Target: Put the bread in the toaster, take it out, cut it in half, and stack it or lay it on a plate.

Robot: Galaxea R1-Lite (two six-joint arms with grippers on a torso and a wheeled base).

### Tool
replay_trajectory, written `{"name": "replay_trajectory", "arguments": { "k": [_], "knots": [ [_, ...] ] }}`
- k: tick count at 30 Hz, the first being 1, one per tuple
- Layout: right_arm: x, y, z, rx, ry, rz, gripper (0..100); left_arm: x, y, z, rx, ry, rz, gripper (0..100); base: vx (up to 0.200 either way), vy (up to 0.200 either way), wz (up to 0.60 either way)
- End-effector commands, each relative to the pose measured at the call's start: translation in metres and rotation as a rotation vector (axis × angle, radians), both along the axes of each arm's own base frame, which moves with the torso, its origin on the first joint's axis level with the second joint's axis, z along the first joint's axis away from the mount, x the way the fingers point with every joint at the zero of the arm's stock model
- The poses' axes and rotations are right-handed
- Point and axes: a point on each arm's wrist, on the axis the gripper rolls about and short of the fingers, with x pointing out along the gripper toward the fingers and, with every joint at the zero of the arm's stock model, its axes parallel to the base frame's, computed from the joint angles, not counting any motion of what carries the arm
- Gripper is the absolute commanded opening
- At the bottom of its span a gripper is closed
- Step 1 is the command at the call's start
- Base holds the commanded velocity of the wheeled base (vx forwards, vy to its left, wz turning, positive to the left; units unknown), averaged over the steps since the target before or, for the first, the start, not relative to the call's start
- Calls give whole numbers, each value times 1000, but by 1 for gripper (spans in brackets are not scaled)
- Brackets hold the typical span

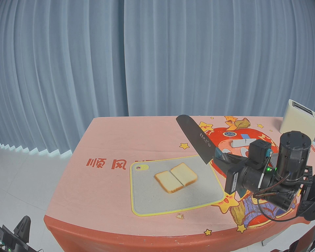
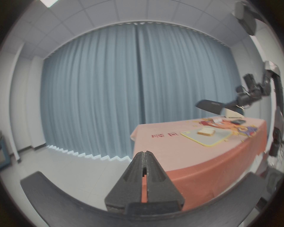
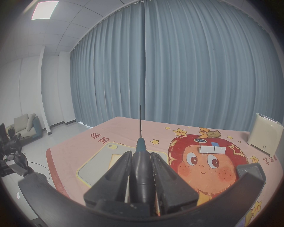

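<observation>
Setting: pink table (image 1: 108, 144) before blue curtains.
Bread (image 1: 176, 177): on the cutting board (image 1: 183, 200), already cut into two halves lying side by side.
Right claw (image 1: 224, 158): pinches the knife (image 1: 195, 137), raised beside the board.
Left claw (image 2: 144, 177): pressed together, off the table.
Remaining: plating, judging by this.
Cut off: toaster (image 1: 298, 119), at the edge.

Soft, even light falls over my surface (image 1: 108, 141) from a glowing ceiling panel (image 3: 44, 9) (the brightest spot I see); shadows lie faint. My wrist views bow the curtain (image 3: 177, 59) outward and go dark at their corners.
</observation>
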Motion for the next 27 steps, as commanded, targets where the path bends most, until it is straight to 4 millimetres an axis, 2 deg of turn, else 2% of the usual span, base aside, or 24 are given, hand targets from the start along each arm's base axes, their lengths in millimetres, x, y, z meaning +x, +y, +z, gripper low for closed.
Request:
{"name": "replay_trajectory", "arguments": {
  "k": [1, 13, 21, 27],
  "knots": [
    [-1, -4, 4, 10, -14, -4, 0, -8, 2, -11, -77, -53, 109, 0, 0, 0, 0],
    [-6, -6, 10, 24, -32, 3, 0, -8, 1, -11, -75, -52, 66, 0, 0, 0, 0],
    [-7, -6, 3, 1, -12, 13, 0, -8, 1, -11, -75, -52, 66, 0, 0, 0, 0],
    [-2, -9, 5, 11, -18, -9, 0, -8, 1, -11, -75, -52, 66, 0, 0, 0, 0]
  ]
}}
